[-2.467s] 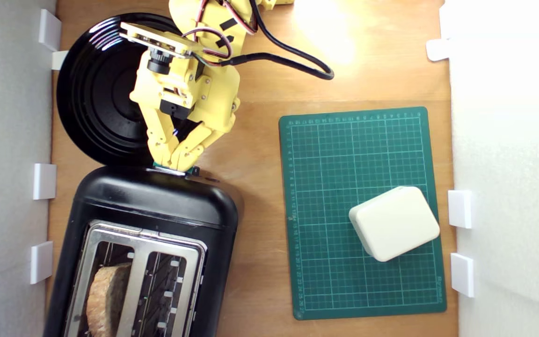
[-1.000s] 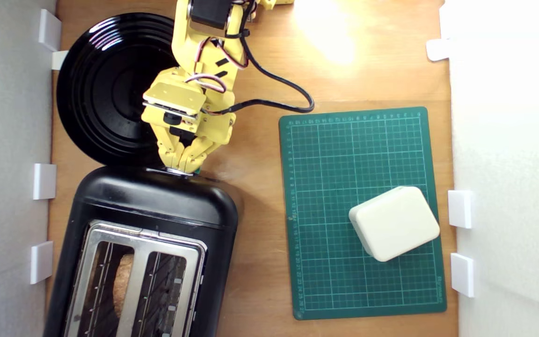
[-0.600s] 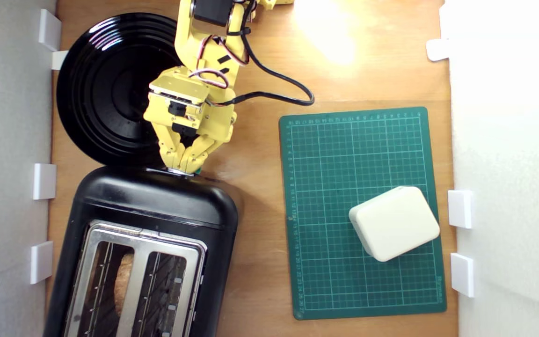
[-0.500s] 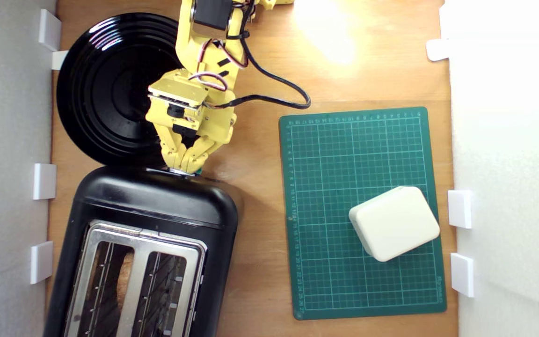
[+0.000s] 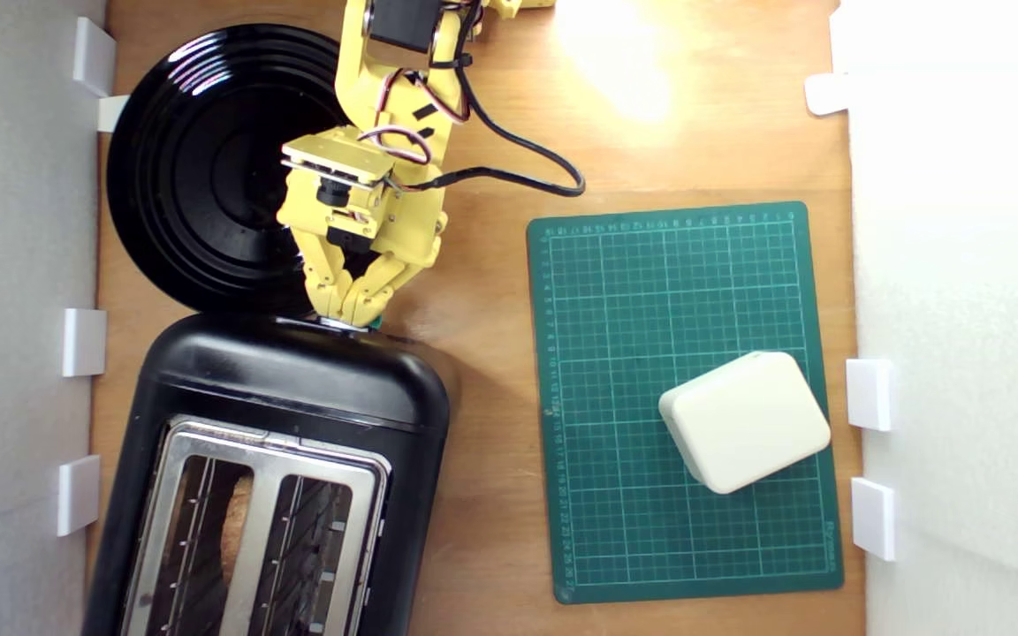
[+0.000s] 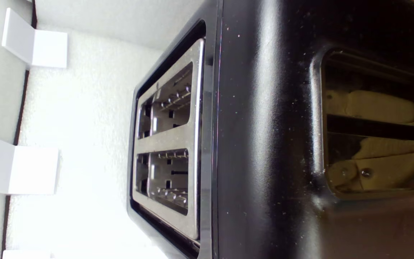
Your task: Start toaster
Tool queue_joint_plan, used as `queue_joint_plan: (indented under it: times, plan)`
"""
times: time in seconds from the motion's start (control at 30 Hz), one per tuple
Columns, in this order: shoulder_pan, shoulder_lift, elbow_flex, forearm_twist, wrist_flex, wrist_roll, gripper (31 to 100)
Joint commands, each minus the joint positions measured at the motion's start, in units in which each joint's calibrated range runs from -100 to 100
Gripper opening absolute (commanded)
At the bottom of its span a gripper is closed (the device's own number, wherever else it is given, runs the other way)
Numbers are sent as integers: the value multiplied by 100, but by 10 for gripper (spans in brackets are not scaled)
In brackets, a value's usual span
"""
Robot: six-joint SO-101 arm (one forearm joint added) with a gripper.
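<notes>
The bread slice (image 5: 235,539) now sits sunk deep in the toaster's (image 5: 297,389) slot toward 9 o'clock in the exterior view, only a thin brown edge showing, where 2.5 s ago it stands tall above the slot. The gripper (image 5: 350,320) is lower and more compact, its fingers drawn close together at the toaster's 12 o'clock end.

My gripper (image 5: 348,311) covers nearly all of the teal lever (image 5: 374,326) just beyond its fingertips, so I can't judge the grip. The toaster (image 5: 297,389) ahead runs off frame, its bread slice (image 5: 235,530) mostly sunk.
</notes>
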Motion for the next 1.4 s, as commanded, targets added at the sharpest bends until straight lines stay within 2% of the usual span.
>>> queue_joint_plan:
  times: [0.0, 0.27, 0.43, 0.77, 1.2, 1.37]
  plan:
    - [39, 456, 52, -80, 22, -12, 313]
    - [39, 1098, -466, -24, 30, -405, 313]
    - [46, 1556, -629, -99, 39, -426, 313]
    - [46, 2255, -838, -24, 73, -536, 313]
    - [62, 1514, -1038, -108, 107, -615, 313]
    - [62, 1131, -1411, -127, 853, -615, 313]
